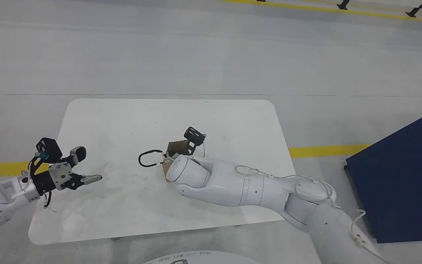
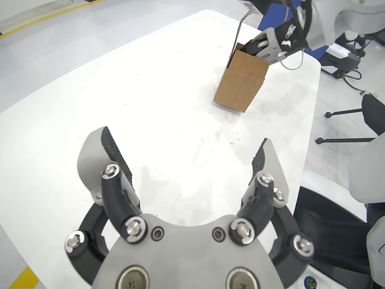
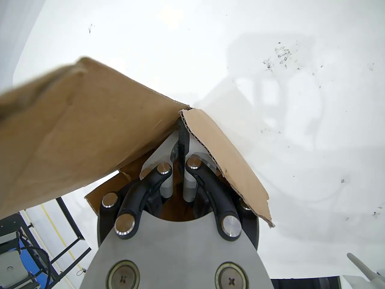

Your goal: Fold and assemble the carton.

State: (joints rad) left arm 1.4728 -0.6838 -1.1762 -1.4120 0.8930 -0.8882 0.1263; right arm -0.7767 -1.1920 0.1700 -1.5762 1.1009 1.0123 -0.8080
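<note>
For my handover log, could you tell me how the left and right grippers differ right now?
The left gripper has its jaws wide open; the right gripper has them shut. The left gripper hovers over the table, apart from the carton; the right gripper is tucked into the carton's open top. Both share the same two-jaw design.

No words, numbers or signs can be read anywhere, not on the plain brown carton (image 2: 240,82) and not on the white table (image 2: 120,91).
</note>
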